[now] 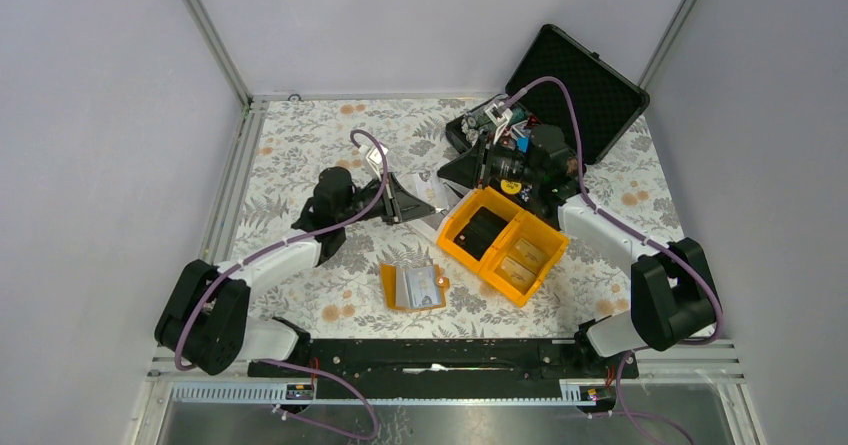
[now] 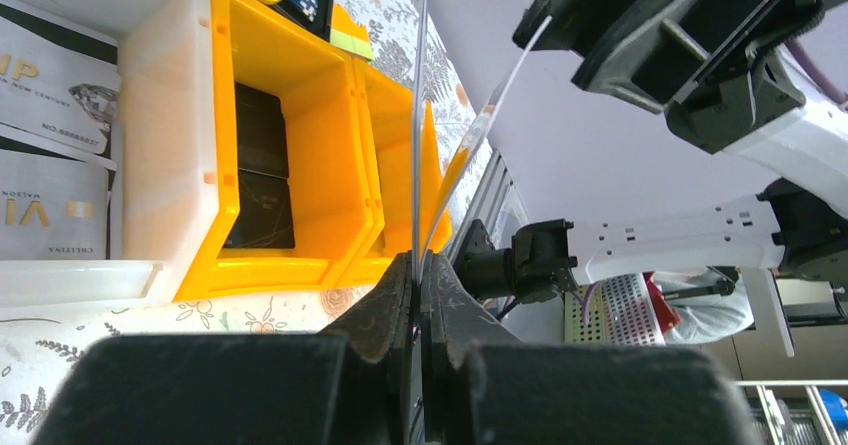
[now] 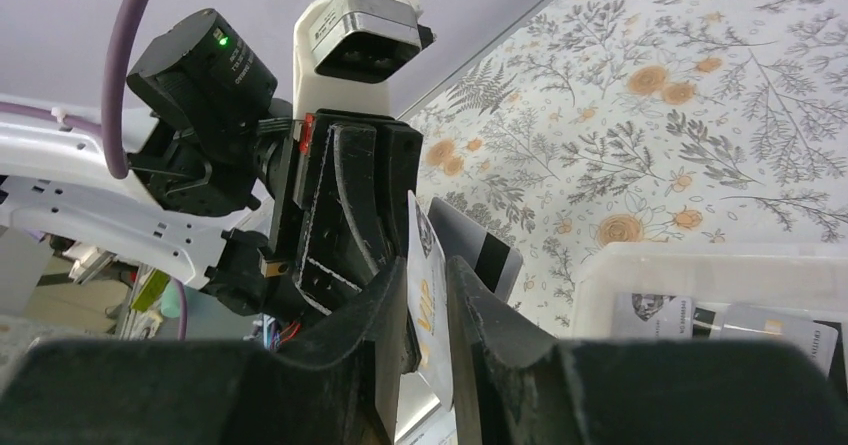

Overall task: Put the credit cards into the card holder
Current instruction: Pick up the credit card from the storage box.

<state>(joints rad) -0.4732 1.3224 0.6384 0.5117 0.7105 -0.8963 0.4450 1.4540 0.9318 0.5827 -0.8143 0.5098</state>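
My left gripper (image 2: 416,262) clamps the credit cards (image 2: 458,165) upright. My right gripper (image 3: 428,285) straddles one, pinched or not I cannot tell. The card holder (image 1: 415,287) lies open at six o'clock, nearer my left arm.

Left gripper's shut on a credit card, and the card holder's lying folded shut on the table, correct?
Not quite: the card holder lies open, inner pockets facing up, as the top external view shows. The left gripper is indeed shut on a credit card.
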